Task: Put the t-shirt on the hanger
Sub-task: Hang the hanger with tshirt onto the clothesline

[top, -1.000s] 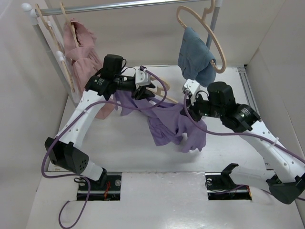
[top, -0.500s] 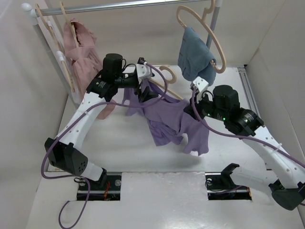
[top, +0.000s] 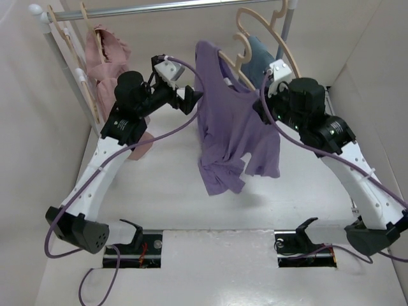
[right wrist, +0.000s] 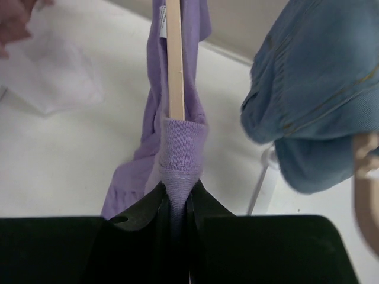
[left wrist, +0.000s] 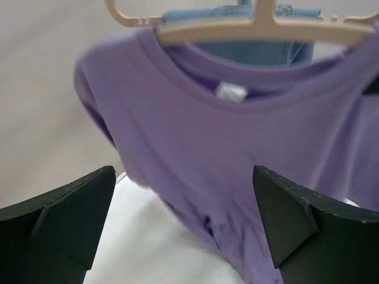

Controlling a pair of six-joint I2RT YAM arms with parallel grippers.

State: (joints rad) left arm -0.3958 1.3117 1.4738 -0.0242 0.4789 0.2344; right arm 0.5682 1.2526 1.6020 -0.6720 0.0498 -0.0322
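Shirt: the t-shirt (top: 229,121) hangs on the hanger (left wrist: 254,26), just below the rail (top: 159,7).
Right gripper (right wrist: 176,201): pinching a fold of the t-shirt at the hanger's end.
Left gripper (left wrist: 183,171): spread wide, empty, below the rail.
Done: we judge the dressing finished.
Left: we cannot tell whether the hook is on the rail.

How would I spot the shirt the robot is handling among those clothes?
Find the metal rail at the back: a pink garment hangs left, a blue garment right. Between them, off the rail, is the t-shirt, the only lavender one, pinched by the right hand.
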